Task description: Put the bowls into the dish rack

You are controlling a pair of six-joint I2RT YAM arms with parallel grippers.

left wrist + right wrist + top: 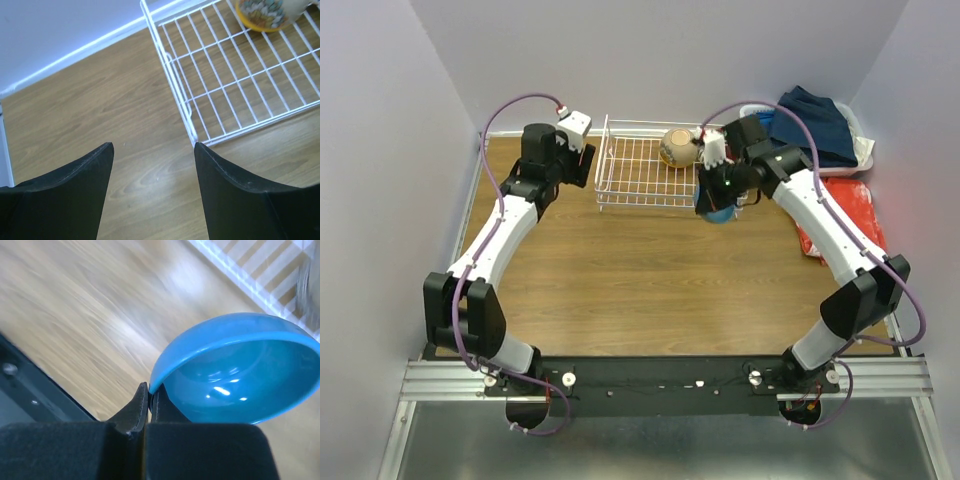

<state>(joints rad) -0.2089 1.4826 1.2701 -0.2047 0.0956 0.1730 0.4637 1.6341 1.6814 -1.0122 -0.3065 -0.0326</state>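
Gripping blue bowl (240, 375), mostly hidden overhead: right end effector (149, 399); left end effector (152, 146) released.

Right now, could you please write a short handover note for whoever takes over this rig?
Left gripper: open and empty, over the table beside the left end of the dish rack.
Right gripper: shut on the rim of the blue bowl, by the rack's near right corner, not yet inside it.
Done: one tan bowl sits in the rack at its far side.
Left: set the blue bowl into the rack and release it. A clear glass bowl also shows in the rack.
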